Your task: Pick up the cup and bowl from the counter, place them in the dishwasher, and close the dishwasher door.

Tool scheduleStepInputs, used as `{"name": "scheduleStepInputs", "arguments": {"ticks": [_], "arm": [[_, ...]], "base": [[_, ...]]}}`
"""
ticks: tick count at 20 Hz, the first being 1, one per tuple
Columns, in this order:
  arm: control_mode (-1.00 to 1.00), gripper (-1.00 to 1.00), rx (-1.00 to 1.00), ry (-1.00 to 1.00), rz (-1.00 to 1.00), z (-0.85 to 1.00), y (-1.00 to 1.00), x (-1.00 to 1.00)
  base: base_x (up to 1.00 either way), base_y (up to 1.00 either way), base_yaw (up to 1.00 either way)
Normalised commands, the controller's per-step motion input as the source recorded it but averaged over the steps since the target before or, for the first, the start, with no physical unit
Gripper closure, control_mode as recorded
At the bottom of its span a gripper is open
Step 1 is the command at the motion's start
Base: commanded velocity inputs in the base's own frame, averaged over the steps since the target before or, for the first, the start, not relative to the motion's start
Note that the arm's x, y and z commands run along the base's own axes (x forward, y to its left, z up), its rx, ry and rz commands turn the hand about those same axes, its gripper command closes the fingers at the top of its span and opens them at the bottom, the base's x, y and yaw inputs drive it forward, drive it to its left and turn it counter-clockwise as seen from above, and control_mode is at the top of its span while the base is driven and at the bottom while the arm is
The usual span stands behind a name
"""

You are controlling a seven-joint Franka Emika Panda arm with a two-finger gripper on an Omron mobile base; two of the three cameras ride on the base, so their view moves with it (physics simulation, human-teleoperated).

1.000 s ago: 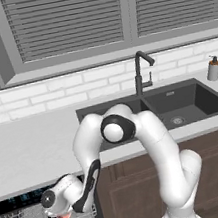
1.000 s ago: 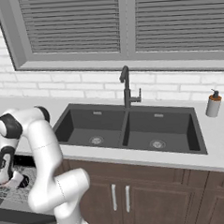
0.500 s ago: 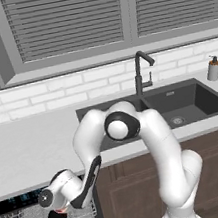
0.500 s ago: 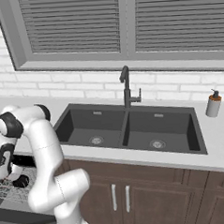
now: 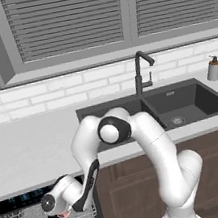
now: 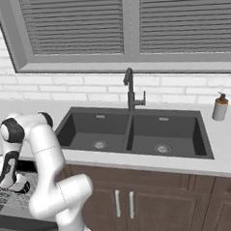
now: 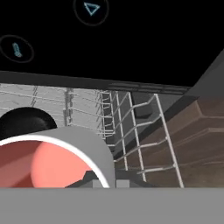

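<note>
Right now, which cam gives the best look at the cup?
Hand view: the cup sits large at lower left, white rim and red inside clear, against the dishwasher rack. In the left base view only a sliver of red and dark shows under the end effector. The right base view can't settle it.

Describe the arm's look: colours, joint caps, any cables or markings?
The arm is glossy white, built of rounded tubular links. Its joints carry dark round caps, and a dark strip runs along the forearm. The hand is white with a dark grey round cap on its side. No loose cables or printed markings can be seen.
</note>
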Motion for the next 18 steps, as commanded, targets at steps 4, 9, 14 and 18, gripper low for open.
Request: {"name": "scheduleStepInputs", "arguments": {"ticks": [4,9,14,18], "arm": [[-1.00,1.00,-0.04,0.02,0.00,-0.54,0.00,0.00],[-1.00,1.00,-0.02,0.07,0.00,-0.35,0.00,-0.15],[-1.00,1.00,0.01,0.09,0.00,-0.03,-0.02,-0.73],[-1.00,1.00,0.04,0.02,0.00,0.00,-0.10,-0.95]], "base": [[0.00,0.00,0.00],[0.00,0.00,0.00],[0.00,0.00,0.00],[0.00,0.00,0.00]]}}
